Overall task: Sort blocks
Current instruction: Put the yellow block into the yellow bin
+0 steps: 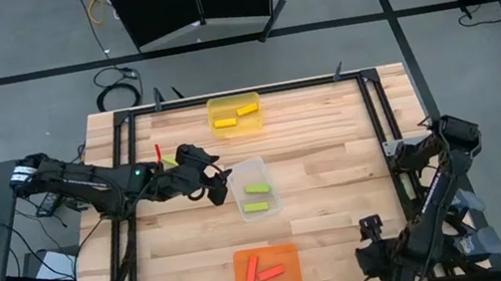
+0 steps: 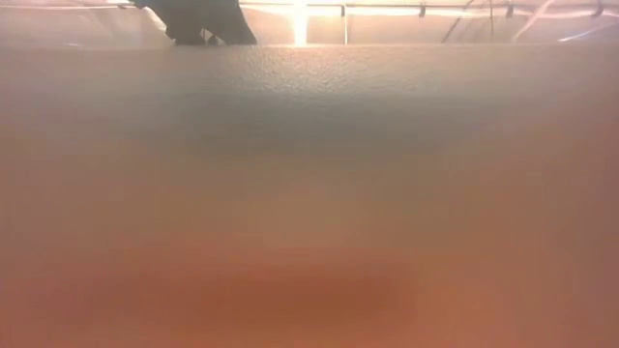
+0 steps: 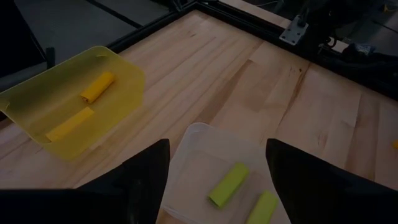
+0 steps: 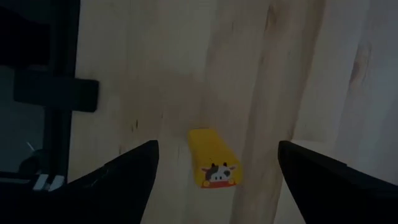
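A: High view, item one — left tool (image 1: 220, 185)?
B: Fingers spread, empty, over the clear tray (image 1: 253, 170) at bench centre; two lime blocks (image 1: 258, 198) inside.
A: Right tool (image 1: 373, 242)?
B: Near the bench's near right corner, fingers apart, above a yellow block (image 4: 213, 158).
A: Others?
B: Two yellow blocks in the yellow tray (image 1: 232, 102), far edge; red ones in the orange tray (image 1: 292, 277), near edge.

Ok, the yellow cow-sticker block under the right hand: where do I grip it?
Grip the yellow block at mid-length, across its two long sides, coming straight down. It lies flat on the table, and the open fingers of the right hand straddle its narrow width.
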Available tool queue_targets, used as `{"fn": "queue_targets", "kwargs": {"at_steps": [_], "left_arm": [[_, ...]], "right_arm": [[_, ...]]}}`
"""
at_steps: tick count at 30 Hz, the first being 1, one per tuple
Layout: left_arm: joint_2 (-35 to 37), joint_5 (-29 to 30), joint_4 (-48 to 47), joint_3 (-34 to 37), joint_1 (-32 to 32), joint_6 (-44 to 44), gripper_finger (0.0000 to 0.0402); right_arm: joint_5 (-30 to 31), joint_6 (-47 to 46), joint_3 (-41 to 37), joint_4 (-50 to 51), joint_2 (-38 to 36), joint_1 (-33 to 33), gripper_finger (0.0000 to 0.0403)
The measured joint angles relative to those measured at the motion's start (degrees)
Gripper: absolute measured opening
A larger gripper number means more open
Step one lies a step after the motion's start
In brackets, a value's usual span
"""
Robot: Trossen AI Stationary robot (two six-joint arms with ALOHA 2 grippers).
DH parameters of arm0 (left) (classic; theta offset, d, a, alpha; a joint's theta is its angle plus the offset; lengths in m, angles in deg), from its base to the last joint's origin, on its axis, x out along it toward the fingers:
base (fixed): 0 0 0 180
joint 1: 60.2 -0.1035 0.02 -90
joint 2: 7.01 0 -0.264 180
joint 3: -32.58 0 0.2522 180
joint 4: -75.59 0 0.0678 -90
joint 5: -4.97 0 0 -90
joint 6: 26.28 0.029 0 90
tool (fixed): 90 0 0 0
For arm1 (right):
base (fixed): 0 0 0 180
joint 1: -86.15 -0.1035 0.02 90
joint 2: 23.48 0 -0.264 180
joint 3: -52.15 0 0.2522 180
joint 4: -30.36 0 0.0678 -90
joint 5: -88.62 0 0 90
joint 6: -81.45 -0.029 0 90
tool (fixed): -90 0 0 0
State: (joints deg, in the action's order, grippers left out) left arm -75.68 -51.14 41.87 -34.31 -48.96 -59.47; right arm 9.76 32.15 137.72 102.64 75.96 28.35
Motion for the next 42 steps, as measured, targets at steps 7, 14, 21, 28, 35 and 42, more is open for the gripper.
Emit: {"fn": "queue_targets", "kwargs": {"at_steps": [7,14,21,28,35,42], "left_arm": [[0.0,0.2,0.0,0.0,0.0,0.0,0.0273],[0.0,0.2,0.0,0.0,0.0,0.2,0.0273],[0.0,0.2,0.0,0.0,0.0,0.2,0.0273],[0.0,0.2,0.0,0.0,0.0,0.2,0.0273],[0.0,0.2,0.0,0.0,0.0,0.2,0.0273],[0.0,0.2,0.0,0.0,0.0,0.2,0.0273]], "right_arm": [[-0.1,0.2,0.0,-0.8,1.8,-0.4,0.0326],[-0.5,0.0,-0.7,-1.7,1.8,-0.4,0.0325],[-2.7,-0.4,-3.9,-3.0,1.8,-0.1,0.0323],[-2.7,1.3,-4.0,-4.5,1.8,0.8,0.0323],[-4.0,3.3,-4.2,-4.8,1.8,1.8,0.0316],[-6.1,3.4,-6.9,-8.4,1.8,2.2,0.0293]]}}
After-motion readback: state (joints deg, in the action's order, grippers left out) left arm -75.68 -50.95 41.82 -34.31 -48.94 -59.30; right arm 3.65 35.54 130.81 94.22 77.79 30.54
